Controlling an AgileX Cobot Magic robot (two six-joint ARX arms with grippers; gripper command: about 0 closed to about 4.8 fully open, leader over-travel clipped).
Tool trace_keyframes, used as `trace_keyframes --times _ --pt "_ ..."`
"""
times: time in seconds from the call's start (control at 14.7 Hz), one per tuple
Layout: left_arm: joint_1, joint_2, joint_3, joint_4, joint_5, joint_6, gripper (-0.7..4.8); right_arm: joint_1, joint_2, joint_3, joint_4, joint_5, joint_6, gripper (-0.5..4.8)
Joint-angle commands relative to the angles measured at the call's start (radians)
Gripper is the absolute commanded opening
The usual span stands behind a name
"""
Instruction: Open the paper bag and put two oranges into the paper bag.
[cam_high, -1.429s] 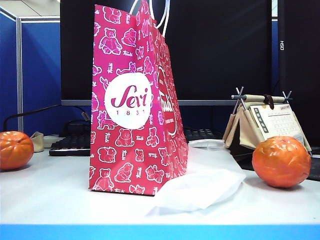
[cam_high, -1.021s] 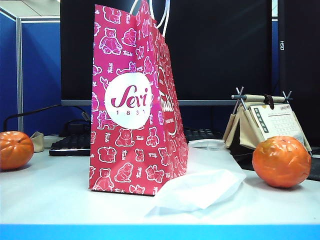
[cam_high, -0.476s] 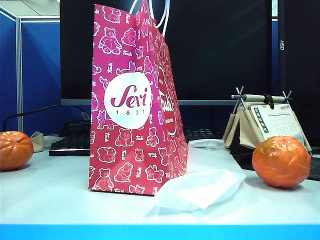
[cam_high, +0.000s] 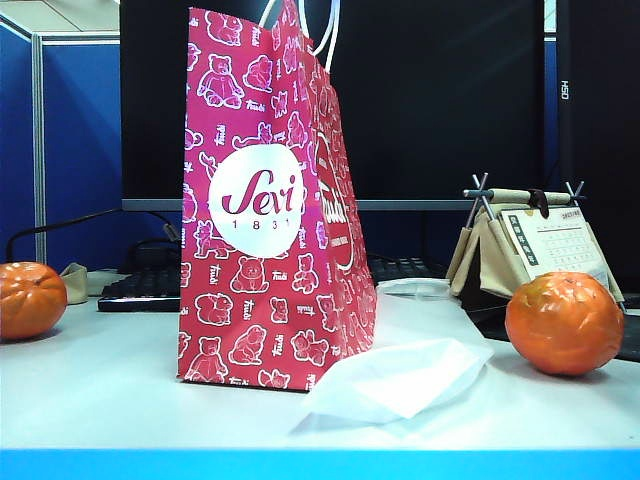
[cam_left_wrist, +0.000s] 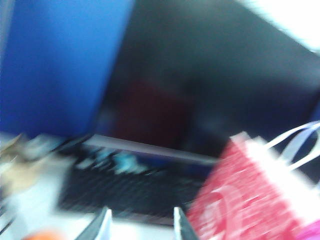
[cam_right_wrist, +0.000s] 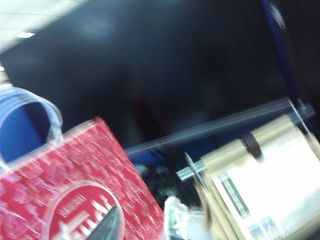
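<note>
On the tabletop nothing has changed across the exterior views: the paper bag stands upright exactly where it stood, its top pinched narrow and its cord handles up. The two oranges sit where they were, one orange well to the left of the bag and the other orange well to its right. A white plastic bag lies crumpled against the bag's front right corner. No arm shows in that view.

Both wrist views are smeared with motion blur and look across at the bag rather than down on it. I judge the task barely begun: the bag is unopened and neither fruit is touched.

The left claw shows only two finger tips standing partly apart (a moderate gap), holding nothing, with a dark keyboard beyond it and the bag off to one side. The right claw also shows its tips a little apart and empty, just in front of the bag's logo face, touching nothing that I can make out.
</note>
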Motion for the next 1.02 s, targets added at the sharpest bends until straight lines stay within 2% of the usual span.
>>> trace_keyframes --times 0.07,0.2,0.27,0.34,0.41,0.54,0.68,0.75,0.95,1.02 --pt "0.000 0.271 0.195 0.016 0.170 0.001 1.70 0.000 0.007 0.078 -0.042 -0.006 -0.007 1.19" --pt "0.000 0.521 0.366 -0.010 0.371 -0.030 1.84 0.000 0.033 0.117 -0.043 -0.033 -0.023 1.19" --pt "-0.001 0.708 0.506 -0.041 0.532 -0.087 1.86 0.000 0.054 0.147 -0.043 -0.048 -0.026 1.20" --pt "-0.002 0.789 0.574 -0.061 0.598 -0.111 1.98 0.000 0.057 0.162 -0.045 -0.048 -0.025 1.22" --pt "-0.021 0.880 0.650 -0.085 0.652 -0.130 2.49 0.000 0.063 0.178 -0.045 -0.047 -0.026 1.22" --pt "-0.105 0.978 0.731 -0.122 0.730 -0.161 2.51 -0.001 0.068 0.194 -0.040 -0.047 -0.025 1.23" --pt "-0.231 1.020 0.754 -0.165 0.714 -0.150 2.52 -0.001 0.075 0.194 -0.048 -0.047 -0.026 1.27" --pt "-0.301 1.034 0.754 -0.173 0.660 -0.127 2.52 -0.001 0.079 0.194 -0.049 -0.047 -0.026 1.39" --pt "-0.380 1.047 0.754 -0.253 0.486 -0.022 2.52 -0.002 0.080 0.194 -0.050 -0.048 -0.025 1.49" --pt "-0.379 1.049 0.754 -0.292 0.428 0.042 2.51 0.000 0.080 0.194 -0.052 -0.076 -0.025 1.49"
